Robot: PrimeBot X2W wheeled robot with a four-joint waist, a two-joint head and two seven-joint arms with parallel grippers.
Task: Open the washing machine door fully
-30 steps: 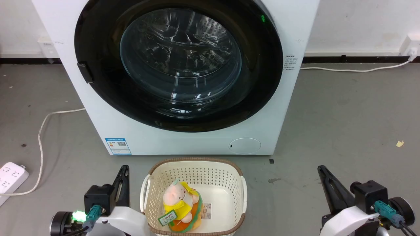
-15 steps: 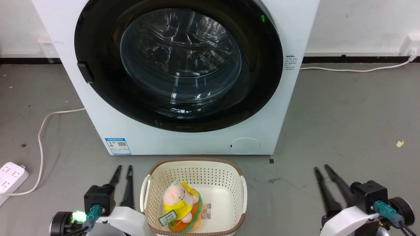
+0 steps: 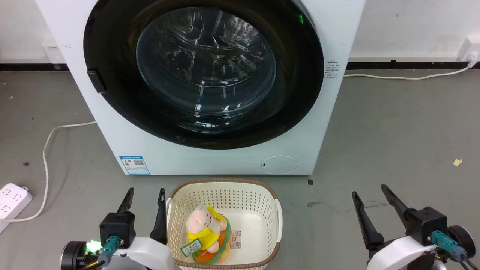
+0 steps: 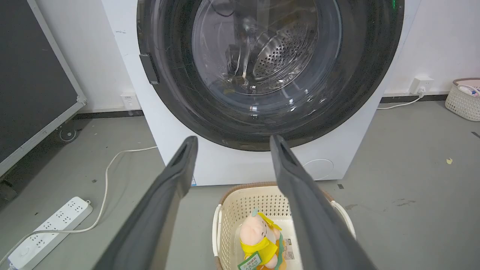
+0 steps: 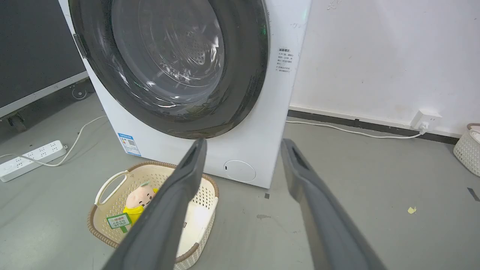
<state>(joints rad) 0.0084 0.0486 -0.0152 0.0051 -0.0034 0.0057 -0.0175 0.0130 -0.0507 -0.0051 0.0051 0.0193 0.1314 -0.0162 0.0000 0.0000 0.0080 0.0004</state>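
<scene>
The washing machine door is a glossy black ring around a bulging glass bowl, and it lies flush against the white machine. A small dark handle sits on the ring's left edge. My left gripper hovers low at the lower left, open, with nothing between its fingers. My right gripper hovers at the lower right, also open and empty. Both are well short of the door. The left wrist view looks at the door past the spread left gripper. The right wrist view shows the door beyond the right gripper.
A cream basket holding a plush toy stands on the floor before the machine, between my arms. A power strip and its cable lie at the left. A round white service flap sits low on the machine. A dark wheeled panel stands at the left.
Both grippers have gone from shut to open, their fingers spreading apart. The head camera has shifted slightly. The door has not moved.
</scene>
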